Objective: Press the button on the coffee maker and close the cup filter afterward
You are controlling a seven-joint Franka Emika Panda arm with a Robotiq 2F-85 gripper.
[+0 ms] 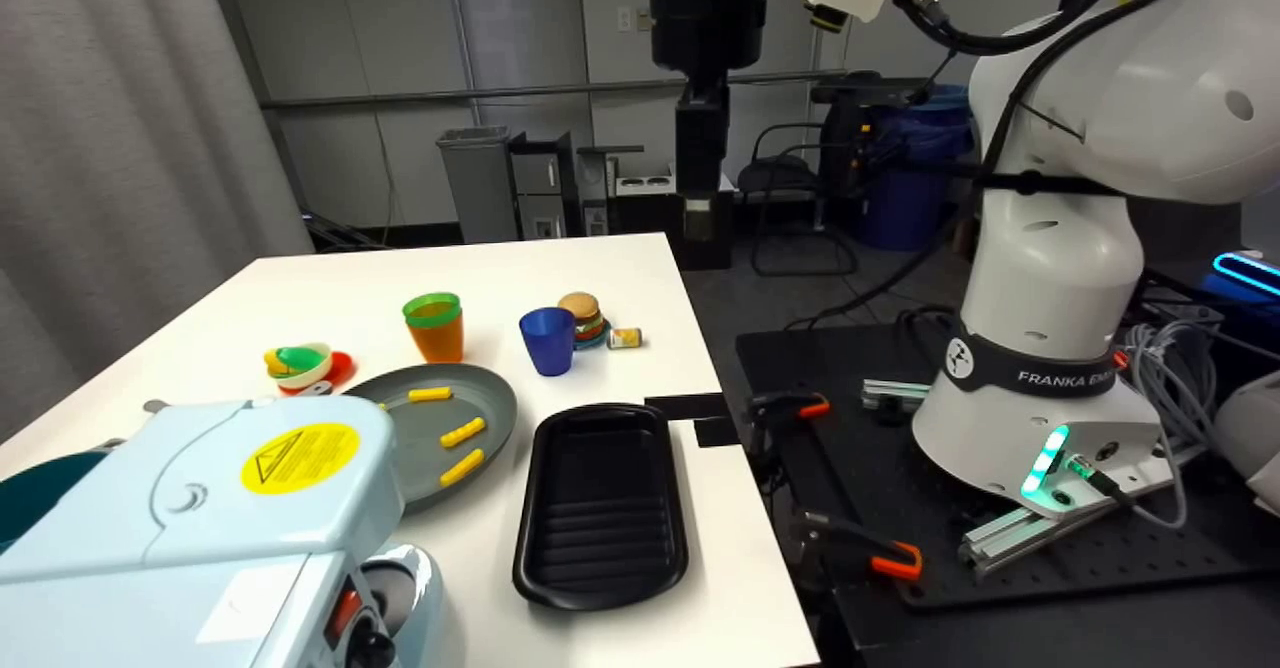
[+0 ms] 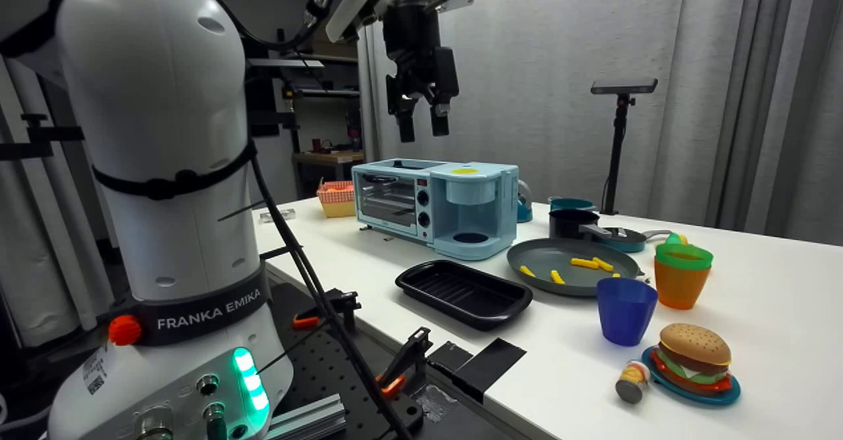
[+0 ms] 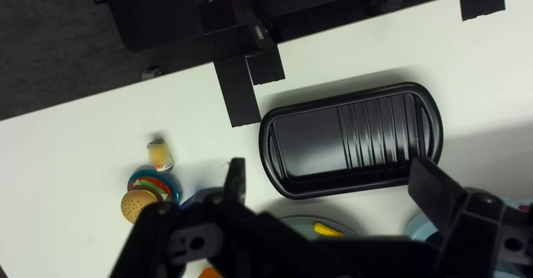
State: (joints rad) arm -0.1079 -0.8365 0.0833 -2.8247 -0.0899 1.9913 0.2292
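Note:
The coffee maker (image 2: 506, 213) is a large pale blue appliance with an oven part beside it. It stands close to the camera in an exterior view (image 1: 110, 608). Its cup filter (image 2: 471, 192) is the rounded top piece under a yellow patch; its top shows in an exterior view (image 1: 215, 463). Whether it is fully closed I cannot tell. A red switch (image 2: 422, 182) sits above black knobs (image 2: 423, 197) on the front; the switch also shows here (image 1: 343, 616). My gripper (image 2: 423, 127) is open, empty and high above the table, pointing down. Its fingers spread wide in the wrist view (image 3: 329, 165).
A black ribbed tray (image 3: 312, 140) lies before the coffee maker. A grey plate (image 2: 527, 255) with yellow pieces is beside it. A blue cup (image 2: 625, 311), orange and green cups (image 2: 681, 278), a toy burger (image 2: 695, 354) and a small can (image 2: 632, 382) stand farther along. Pots (image 2: 571, 222) are behind.

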